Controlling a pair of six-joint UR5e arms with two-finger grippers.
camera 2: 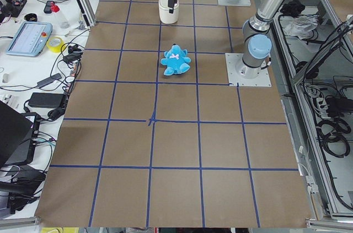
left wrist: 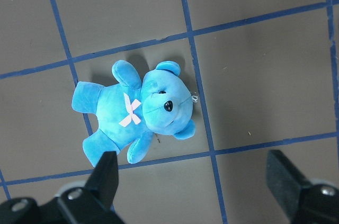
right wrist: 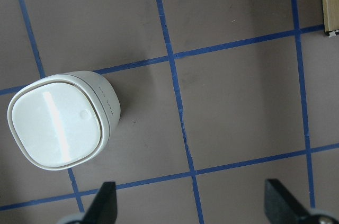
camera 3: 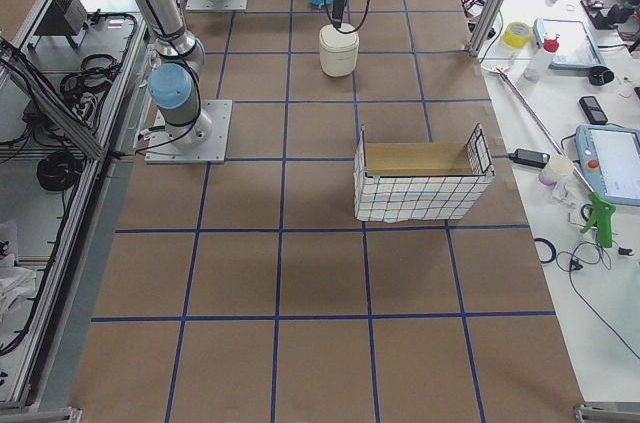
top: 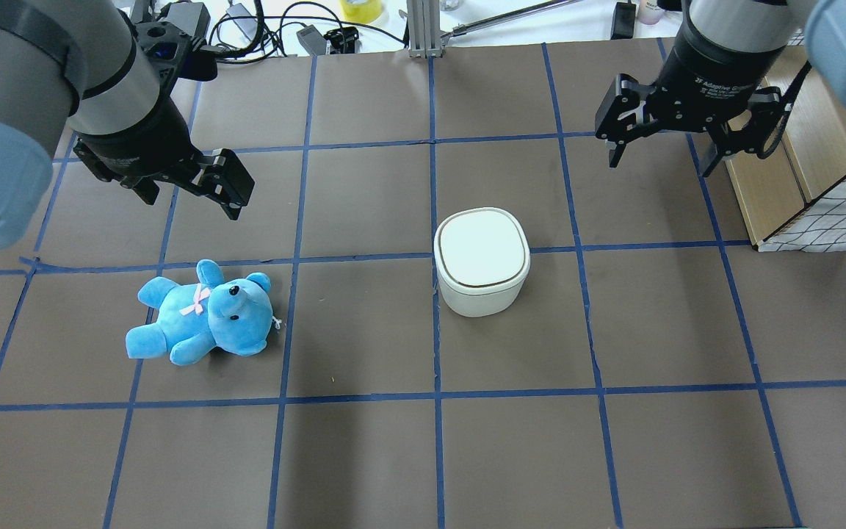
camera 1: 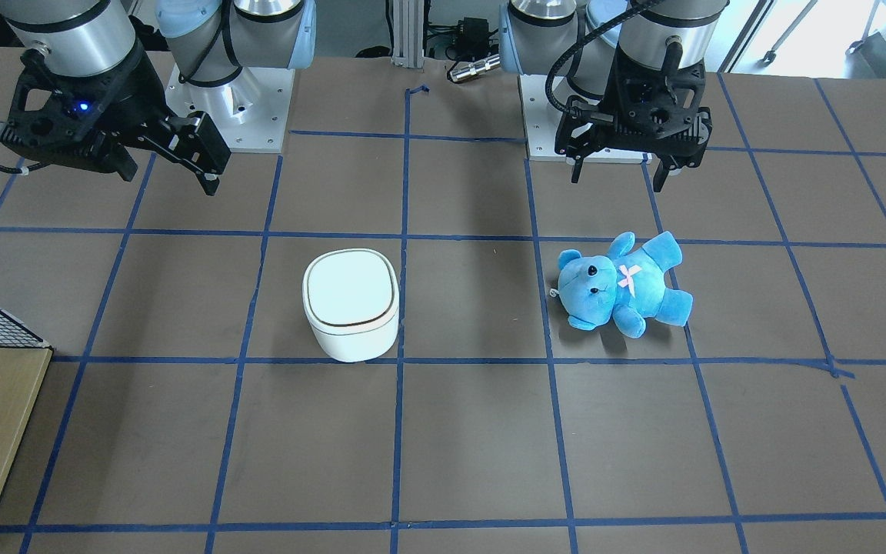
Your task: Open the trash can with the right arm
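The white trash can (camera 1: 351, 304) stands near the table's middle with its lid shut; it also shows in the overhead view (top: 480, 261) and at the left of the right wrist view (right wrist: 58, 121). My right gripper (top: 662, 158), on the arm with the blue light (camera 1: 170, 173), hangs open and empty above the table, behind and to the side of the can, not touching it. My left gripper (top: 192, 200) is open and empty above the blue plush bear (top: 203, 312), which lies on its back (left wrist: 137, 113).
A wire-mesh basket with a cardboard lining (top: 819, 198) stands at the table's right end, near the right arm (camera 3: 420, 183). Blue tape lines grid the brown table. Cables and devices lie along the far edge.
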